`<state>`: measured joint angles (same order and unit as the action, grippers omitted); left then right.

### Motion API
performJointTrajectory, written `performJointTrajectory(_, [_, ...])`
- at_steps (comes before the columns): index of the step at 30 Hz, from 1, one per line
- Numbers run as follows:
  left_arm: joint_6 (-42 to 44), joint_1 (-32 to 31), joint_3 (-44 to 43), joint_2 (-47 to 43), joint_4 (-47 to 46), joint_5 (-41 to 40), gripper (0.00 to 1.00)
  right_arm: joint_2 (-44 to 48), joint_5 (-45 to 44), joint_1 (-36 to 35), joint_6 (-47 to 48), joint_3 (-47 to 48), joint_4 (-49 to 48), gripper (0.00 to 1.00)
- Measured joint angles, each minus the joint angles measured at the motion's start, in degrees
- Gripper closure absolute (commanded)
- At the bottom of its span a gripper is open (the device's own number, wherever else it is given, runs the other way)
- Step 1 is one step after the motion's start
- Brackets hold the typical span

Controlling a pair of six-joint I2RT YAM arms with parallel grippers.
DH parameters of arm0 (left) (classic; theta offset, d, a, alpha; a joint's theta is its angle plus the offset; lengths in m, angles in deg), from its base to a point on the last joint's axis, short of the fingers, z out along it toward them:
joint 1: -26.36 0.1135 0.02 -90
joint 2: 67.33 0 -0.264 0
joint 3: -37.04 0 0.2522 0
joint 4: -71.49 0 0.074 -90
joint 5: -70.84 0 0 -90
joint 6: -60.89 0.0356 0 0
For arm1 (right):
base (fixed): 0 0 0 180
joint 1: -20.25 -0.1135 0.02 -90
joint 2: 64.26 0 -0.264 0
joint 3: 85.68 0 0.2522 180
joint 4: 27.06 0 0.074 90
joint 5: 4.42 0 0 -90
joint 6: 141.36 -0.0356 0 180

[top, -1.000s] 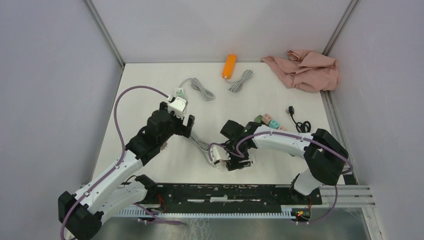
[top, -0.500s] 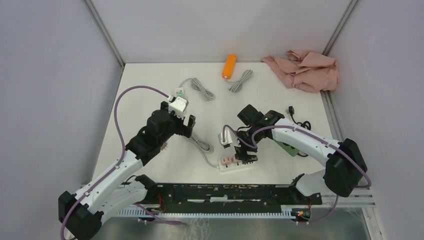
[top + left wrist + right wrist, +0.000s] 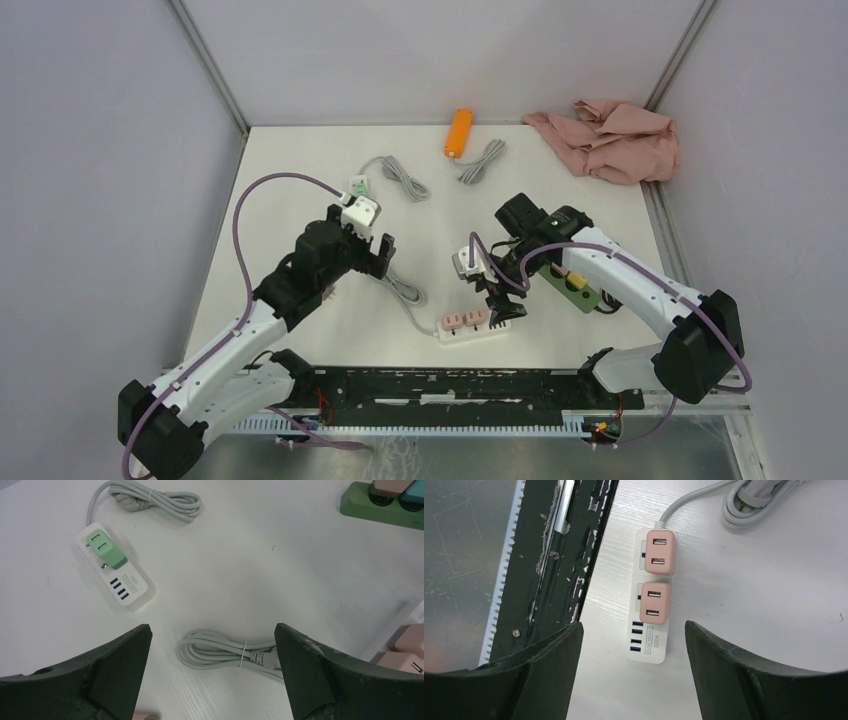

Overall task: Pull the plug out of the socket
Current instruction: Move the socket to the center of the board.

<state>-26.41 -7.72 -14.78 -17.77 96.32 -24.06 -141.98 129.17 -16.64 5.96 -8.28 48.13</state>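
A white socket strip (image 3: 651,652) lies near the table's front edge with two pink plugs (image 3: 660,551) (image 3: 654,601) seated in it. The same strip (image 3: 468,325) shows in the top view. My right gripper (image 3: 631,625) (image 3: 503,303) hovers over its end, open and holding nothing. A second white strip (image 3: 131,586) carries a green plug (image 3: 106,548). My left gripper (image 3: 211,627) (image 3: 372,262) is wide open above a coiled grey cable (image 3: 220,650) and touches nothing.
A green power strip (image 3: 570,283) with pink and teal plugs lies under the right arm, with a black cable (image 3: 600,250) beside it. An orange strip (image 3: 458,132) and a pink cloth (image 3: 610,138) are at the back. The black base rail (image 3: 569,555) runs along the front edge.
The right gripper has lifted off the white strip with pink plugs and swung back and to the right. The left gripper has shifted only slightly to the right.
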Motion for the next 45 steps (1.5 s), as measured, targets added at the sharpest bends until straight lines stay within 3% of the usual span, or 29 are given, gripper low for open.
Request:
performJointTrajectory(11, [-0.5,0.0,0.9,0.2,-3.2,10.1,0.01,0.0,1.9,1.0,1.3,1.0,2.5,0.20])
performJointTrajectory(19, [-14.8,0.0,-3.3,4.3,-6.3,19.6,0.05,1.1,2.5,2.4,2.0,1.2,3.4,0.20])
performJointTrajectory(22, [-22.1,-0.2,-2.2,3.2,-12.2,22.1,0.11,1.6,3.0,2.8,2.4,1.7,4.0,0.20])
performJointTrajectory(26, [-26.8,-3.8,7.6,-2.2,-25.6,22.0,0.13,1.6,3.2,3.0,2.6,1.9,4.3,0.20])
performJointTrajectory(30, [-25.6,-12.4,18.6,-5.0,-35.5,18.8,0.19,1.6,3.5,3.2,2.6,1.9,4.5,0.20])
performJointTrajectory(36, [-16.2,-23.7,25.4,1.2,-45.4,16.8,0.22,1.5,3.9,3.2,2.6,1.9,4.7,0.20])
performJointTrajectory(45, [-5.4,-29.4,29.9,9.2,-53.8,12.0,0.25,0.5,4.0,3.3,2.6,1.9,5.1,0.20])
